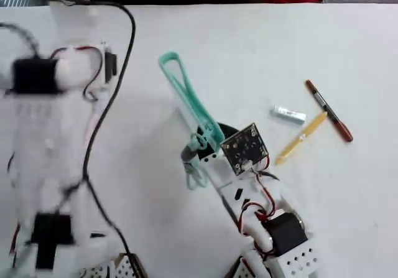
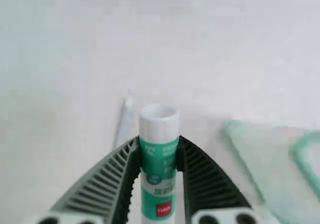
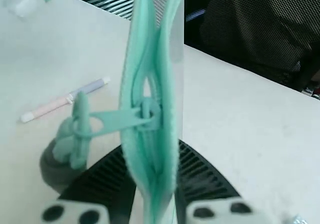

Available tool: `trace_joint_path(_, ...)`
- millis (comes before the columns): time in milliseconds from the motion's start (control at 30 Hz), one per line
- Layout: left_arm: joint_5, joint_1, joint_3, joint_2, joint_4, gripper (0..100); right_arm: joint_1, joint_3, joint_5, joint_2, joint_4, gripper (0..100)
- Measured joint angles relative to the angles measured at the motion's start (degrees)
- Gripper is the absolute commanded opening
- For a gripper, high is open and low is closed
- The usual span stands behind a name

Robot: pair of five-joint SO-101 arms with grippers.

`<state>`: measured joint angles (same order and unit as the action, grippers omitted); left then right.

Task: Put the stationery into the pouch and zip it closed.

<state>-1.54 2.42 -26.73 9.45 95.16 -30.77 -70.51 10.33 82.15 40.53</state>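
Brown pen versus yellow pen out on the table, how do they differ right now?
The brown pen is thicker and dark; the yellow pen is slimmer and bright. They slant opposite ways, and one tip of the yellow pen ends right beside the brown pen's middle. Both lie flat on the table, outside the pouch, ungripped.

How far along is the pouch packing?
Done: nothing confirmed inside. In hand: left gripper shut on glue stick; right gripper clamps the pouch, zipper partly open. Remaining: red-brown pen, yellow pen, small white item on the table, then zipping.
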Motion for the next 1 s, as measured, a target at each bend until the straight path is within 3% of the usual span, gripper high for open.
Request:
trace_joint_path(167,-1.2,-9.6,-0.4,15.8,-4.7,3,0.0,0.0,0.0,0.0,-0.2,1.9)
trace_joint_path(433,-6.8,-21.8,16.4,28.0,-25.1,3,0.0,0.0,0.0,0.0,-0.2,1.9)
trace_joint_path(700,-7.2,-25.8,35.7,34.3,-43.1,3,0.0,-0.1,0.0,0.0,-0.4,1.9)
trace_joint_path(1000,-7.2,-23.4,50.0,35.1,-57.6,3,0.0,-0.1,0.0,0.0,-0.4,1.9)
